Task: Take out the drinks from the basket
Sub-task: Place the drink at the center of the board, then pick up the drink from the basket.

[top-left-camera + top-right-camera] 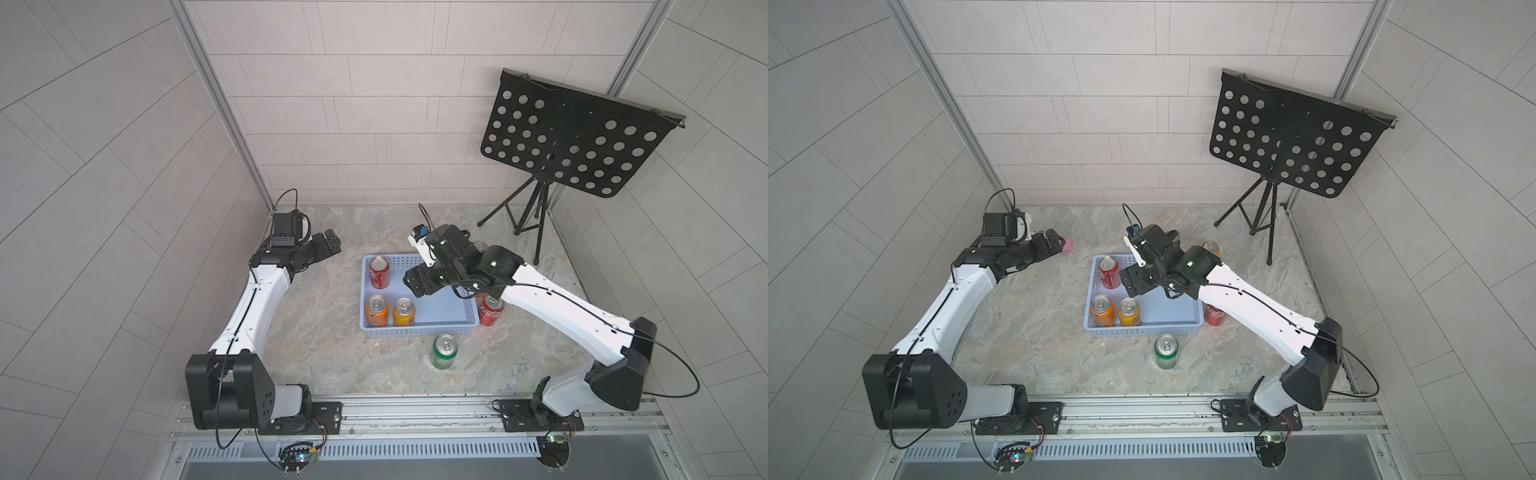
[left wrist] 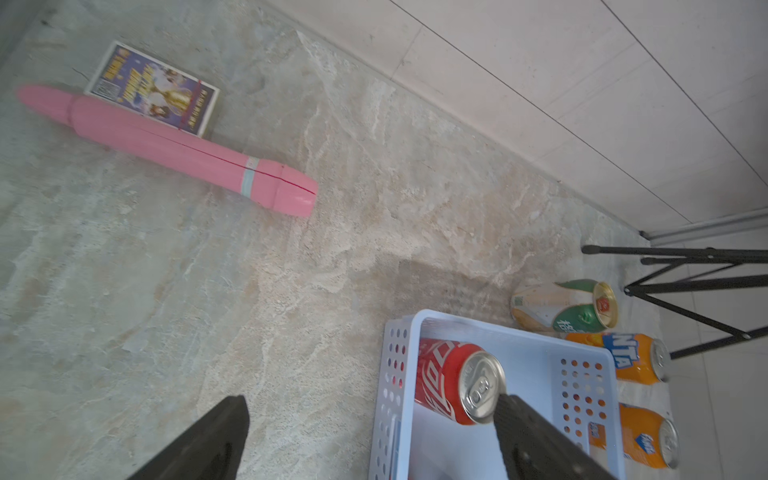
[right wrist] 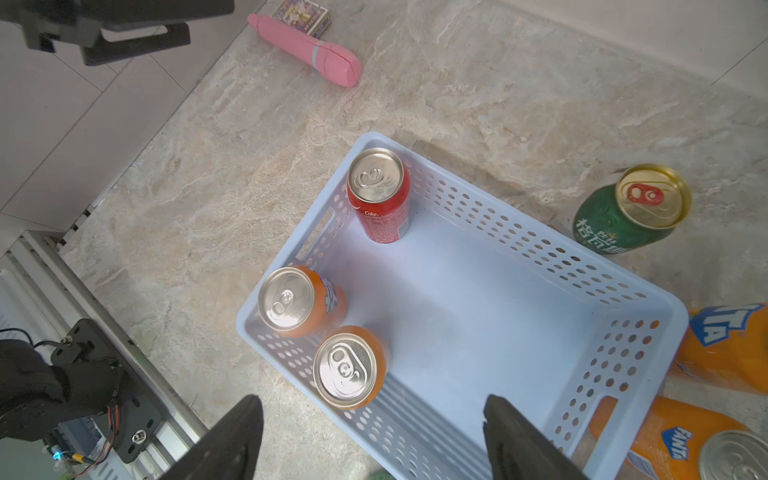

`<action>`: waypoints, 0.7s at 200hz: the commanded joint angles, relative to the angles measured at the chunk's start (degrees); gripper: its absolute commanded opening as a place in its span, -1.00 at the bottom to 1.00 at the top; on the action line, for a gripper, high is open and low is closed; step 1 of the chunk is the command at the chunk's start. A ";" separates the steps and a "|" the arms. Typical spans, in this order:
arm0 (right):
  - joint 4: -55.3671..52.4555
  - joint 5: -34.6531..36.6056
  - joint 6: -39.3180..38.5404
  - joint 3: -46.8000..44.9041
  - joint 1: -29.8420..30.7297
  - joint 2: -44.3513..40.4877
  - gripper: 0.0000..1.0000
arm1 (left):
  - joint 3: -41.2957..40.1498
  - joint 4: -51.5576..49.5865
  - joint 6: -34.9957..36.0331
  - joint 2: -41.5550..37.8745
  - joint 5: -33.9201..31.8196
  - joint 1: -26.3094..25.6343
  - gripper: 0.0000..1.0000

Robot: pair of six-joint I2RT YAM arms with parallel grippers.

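The basket [image 1: 432,330] holds a red can [image 1: 379,272] and two orange cans [image 1: 376,310]. A green can [image 1: 444,351] stands on the bench [image 1: 332,353] in front of it, and a second red can [image 1: 491,309] stands beside its right wall. The right pincer [image 3: 372,415], over the basket, and the left pincer [image 2: 370,405] both gape, empty.

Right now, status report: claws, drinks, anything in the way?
Left claw open, empty. Right claw open, empty, over the basket. Inside it: red can, two orange cans. Nothing covering them.
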 commanded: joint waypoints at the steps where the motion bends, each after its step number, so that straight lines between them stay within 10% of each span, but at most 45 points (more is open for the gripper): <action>1: -3.58 -4.15 -0.15 3.07 -3.33 3.24 0.73 | 0.66 0.74 -1.02 2.07 8.77 -0.29 1.00; 61: -4.88 -7.57 -1.72 15.36 -6.89 16.23 0.71 | 3.62 -0.18 -4.07 10.17 14.18 -0.46 1.00; 140: -7.48 -7.68 -0.75 29.54 -6.03 32.62 0.70 | 2.72 -3.50 -3.96 9.00 5.24 -0.11 1.00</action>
